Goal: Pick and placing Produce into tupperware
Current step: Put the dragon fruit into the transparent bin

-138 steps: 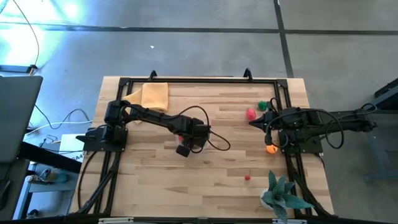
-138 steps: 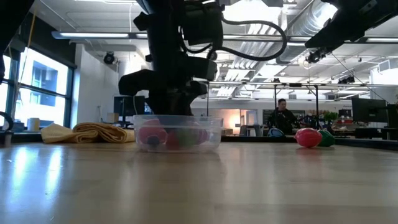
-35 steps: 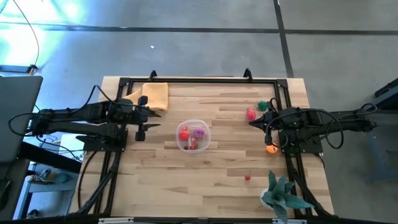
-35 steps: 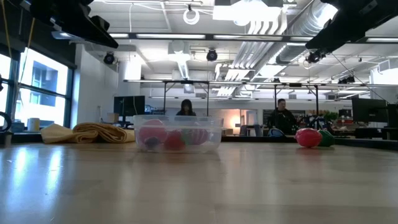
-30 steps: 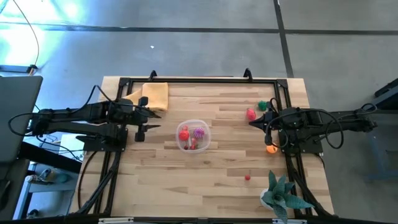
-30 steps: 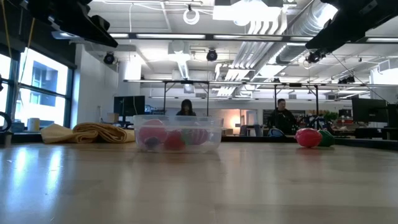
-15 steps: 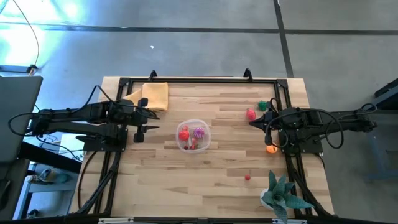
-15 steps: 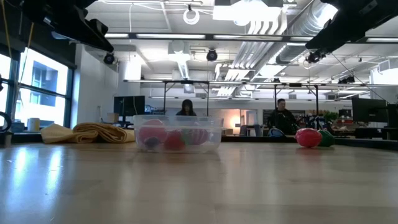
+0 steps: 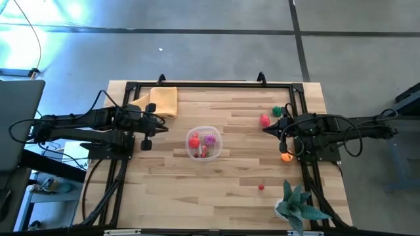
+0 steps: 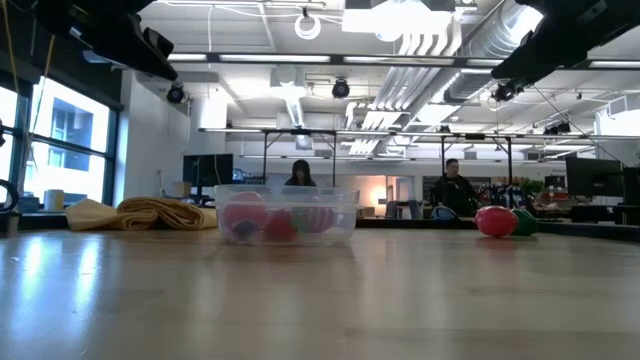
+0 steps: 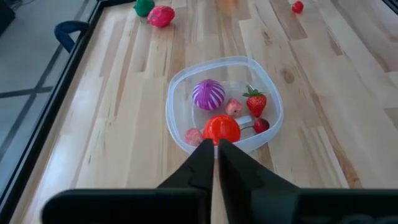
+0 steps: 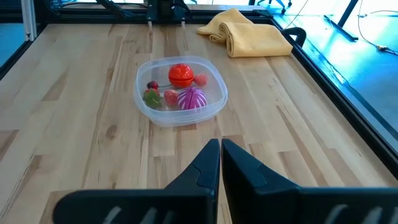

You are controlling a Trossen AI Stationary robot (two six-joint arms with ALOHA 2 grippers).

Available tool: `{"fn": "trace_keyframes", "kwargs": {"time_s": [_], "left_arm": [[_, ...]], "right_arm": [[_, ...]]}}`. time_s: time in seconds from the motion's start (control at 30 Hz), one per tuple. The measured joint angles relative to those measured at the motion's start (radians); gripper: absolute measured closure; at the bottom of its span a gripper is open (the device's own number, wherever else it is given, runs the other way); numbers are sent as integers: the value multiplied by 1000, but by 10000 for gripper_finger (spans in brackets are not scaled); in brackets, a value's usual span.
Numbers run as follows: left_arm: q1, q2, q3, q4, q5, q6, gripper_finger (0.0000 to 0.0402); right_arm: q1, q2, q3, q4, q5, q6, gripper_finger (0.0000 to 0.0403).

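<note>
Since a moment ago, left pincer (image 11: 215,148) beside the tub (image 9: 203,142) has pressed together, empty; right pincer (image 12: 221,147) was already shut. Loose toy fruit (image 9: 264,120) looks light, hard, roll-prone: pinch mid-body.

No readable text, labels, brands or numbers that we can make out in any view (the far room's fixtures carry no legible signs)

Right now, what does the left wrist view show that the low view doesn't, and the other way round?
Only the left wrist view: a small red piece far across the table, and the purple ball and strawberry seen clearly from above. Only the low view: the folded yellow cloth and people in the room behind. Both show the tupperware with produce, plus the red fruit and green fruit outside it.
</note>
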Motion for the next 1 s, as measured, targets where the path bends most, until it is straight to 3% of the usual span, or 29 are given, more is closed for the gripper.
{"fn": "trace_keyframes", "kwargs": {"time_s": [1.0], "left_arm": [[-1,0,0,0,-26,14,373]], "right_arm": [[0,0,0,0,0,0,394]]}}
